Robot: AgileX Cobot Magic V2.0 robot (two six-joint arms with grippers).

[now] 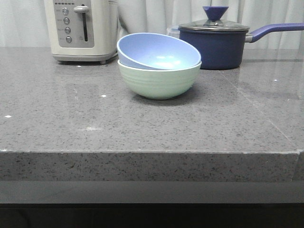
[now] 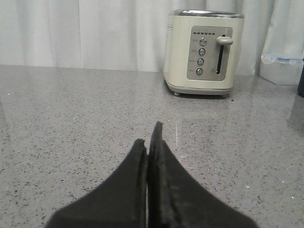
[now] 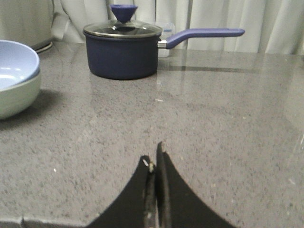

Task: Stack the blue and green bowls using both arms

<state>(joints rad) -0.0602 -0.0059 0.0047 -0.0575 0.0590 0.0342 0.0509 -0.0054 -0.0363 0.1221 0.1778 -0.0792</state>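
Our front and right wrist views show the blue bowl (image 1: 159, 50) tilted inside the green bowl (image 1: 159, 78), near the counter's (image 1: 142, 128) far edge; our left gripper (image 2: 149, 142) and right gripper (image 3: 154, 161) are pinched closed, empty.

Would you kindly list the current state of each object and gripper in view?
blue bowl: nested in the green one, tilted
green bowl: upright on the counter
saucepan: lid on
toaster: lever up
left gripper: jaws shut, empty
right gripper: jaws shut, empty

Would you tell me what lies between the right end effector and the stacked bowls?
Only bare grey countertop, in the right wrist view, from the right end effector to the green bowl.
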